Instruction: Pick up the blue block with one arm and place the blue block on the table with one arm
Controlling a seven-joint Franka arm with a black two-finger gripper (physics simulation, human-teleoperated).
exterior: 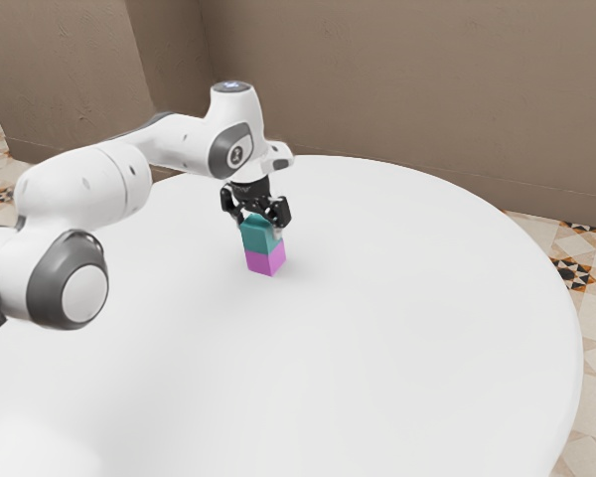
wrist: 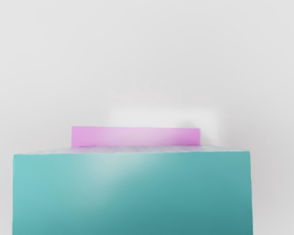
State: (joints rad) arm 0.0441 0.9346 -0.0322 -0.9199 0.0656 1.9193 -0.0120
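Blue block [exterior: 258, 237], teal-toned, one: pinched in the claw [exterior: 259, 224], directly above a magenta block [exterior: 265, 261].
Claw: black, two-fingered, pointing to 6 o'clock in the exterior view, fingertips against opposite sides of the blue block's upper part. Blue block: upright, lower edge meeting the magenta block's top in the exterior view; in the wrist view a strip of magenta shows past one side. Magenta block: on the round white desk [exterior: 397, 348], toward 12 o'clock from its middle. Arm [exterior: 84, 187]: white and grey, entering from 9 o'clock. Wall [exterior: 397, 89]: brown, at 12 o'clock. Floor [exterior: 594, 298]: patterned tile, at 3 o'clock.
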